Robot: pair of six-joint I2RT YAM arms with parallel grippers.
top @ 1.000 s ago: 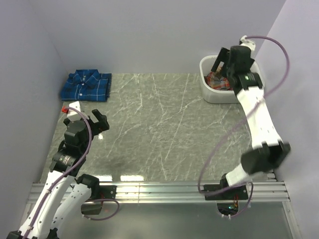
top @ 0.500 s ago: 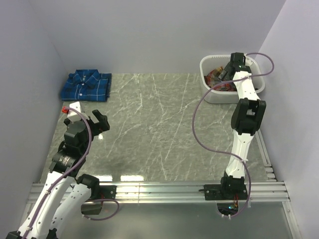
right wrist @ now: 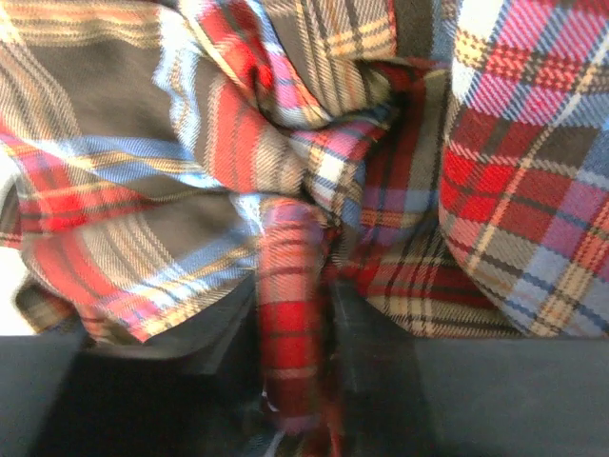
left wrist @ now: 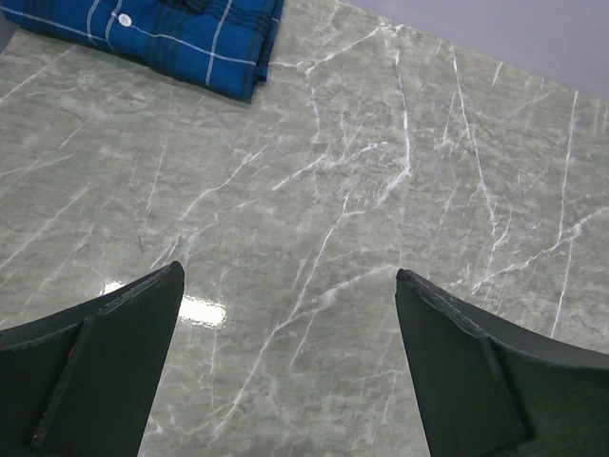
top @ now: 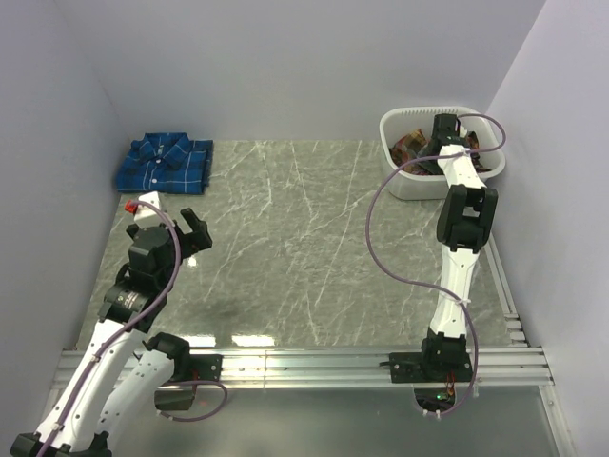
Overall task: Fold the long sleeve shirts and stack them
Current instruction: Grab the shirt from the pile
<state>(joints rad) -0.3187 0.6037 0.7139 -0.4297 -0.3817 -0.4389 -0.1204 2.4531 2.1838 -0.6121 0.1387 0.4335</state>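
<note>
The blue plaid shirt [top: 164,163] lies folded at the table's far left corner; its edge [left wrist: 181,33] shows at the top of the left wrist view. A red-orange plaid shirt [top: 415,150] sits crumpled in the white tub [top: 419,186] at the far right. My right gripper [top: 442,131] reaches down into the tub. In the right wrist view a raised fold of the red shirt [right wrist: 297,276] is pinched between the two dark fingers [right wrist: 366,333], so my right gripper [right wrist: 297,319] is shut on it. My left gripper [left wrist: 288,274] hovers open over bare table, well short of the blue shirt.
The grey marble table [top: 304,248] is walled in by pale panels on the left, back and right. A metal rail [top: 304,362] runs along the near edge by the arm bases. The right arm's cable [top: 381,238] loops over the table's right part.
The right arm swung forward and dipped its gripper into the tub, then its jaws closed on a fold of the red shirt. The left arm shifted only slightly.
</note>
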